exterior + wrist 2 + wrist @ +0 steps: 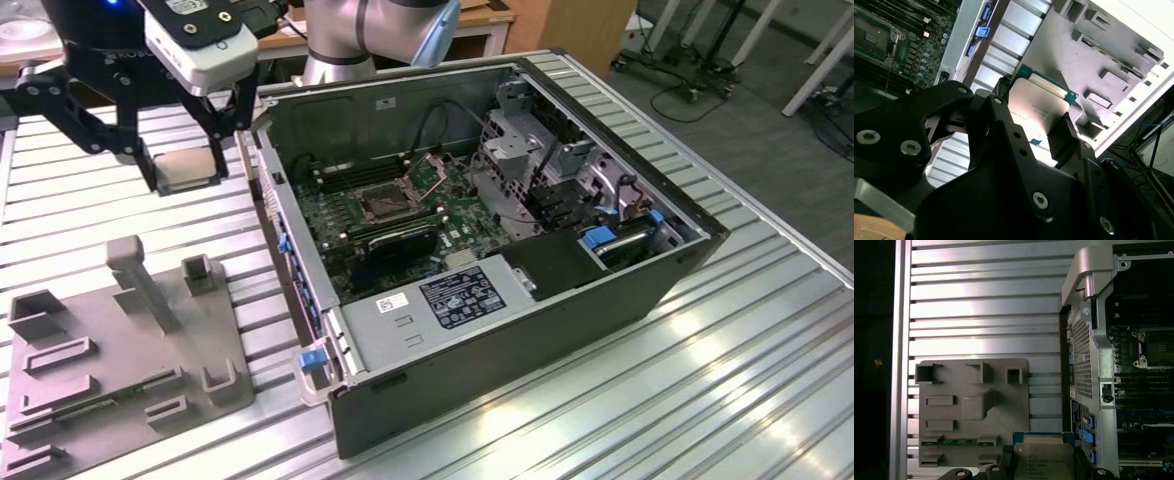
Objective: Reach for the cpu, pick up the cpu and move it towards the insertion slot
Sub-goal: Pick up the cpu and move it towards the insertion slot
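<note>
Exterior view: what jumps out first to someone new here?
The open computer case dominates the ribbed table, its green board and silver-framed insertion slot exposed. At the exterior view's left, the gripper hangs above the table, shut on the cpu, outside the case. Below it lies the grey plastic tray.

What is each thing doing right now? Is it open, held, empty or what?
claw: shut on the cpu, up above the table.
cpu: held in the air, outside the computer case.
insertion slot: empty.
computer case: lying on its side, open.
grey tray: flat on the table.
</note>
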`<state>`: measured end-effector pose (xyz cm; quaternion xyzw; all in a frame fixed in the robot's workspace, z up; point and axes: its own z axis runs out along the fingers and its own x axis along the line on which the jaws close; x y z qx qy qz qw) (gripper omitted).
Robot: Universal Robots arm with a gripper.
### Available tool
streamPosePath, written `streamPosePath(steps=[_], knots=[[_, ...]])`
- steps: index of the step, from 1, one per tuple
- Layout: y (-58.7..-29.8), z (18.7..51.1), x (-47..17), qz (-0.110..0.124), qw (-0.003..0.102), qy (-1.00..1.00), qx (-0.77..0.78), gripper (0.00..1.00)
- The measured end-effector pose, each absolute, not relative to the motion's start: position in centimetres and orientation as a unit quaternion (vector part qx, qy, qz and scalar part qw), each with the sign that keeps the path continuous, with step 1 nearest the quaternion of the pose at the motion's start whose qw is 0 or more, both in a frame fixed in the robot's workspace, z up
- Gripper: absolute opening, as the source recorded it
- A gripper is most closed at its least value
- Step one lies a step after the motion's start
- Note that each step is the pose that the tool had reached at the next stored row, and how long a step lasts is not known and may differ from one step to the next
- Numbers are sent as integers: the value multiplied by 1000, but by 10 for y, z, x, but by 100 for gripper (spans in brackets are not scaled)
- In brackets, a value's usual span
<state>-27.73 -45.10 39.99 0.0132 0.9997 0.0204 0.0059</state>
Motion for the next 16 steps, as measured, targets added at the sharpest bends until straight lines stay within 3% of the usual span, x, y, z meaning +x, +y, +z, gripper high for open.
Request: streamPosePath(steps=[16], knots=[[-451,400,-273,20,6,1000,13,55]])
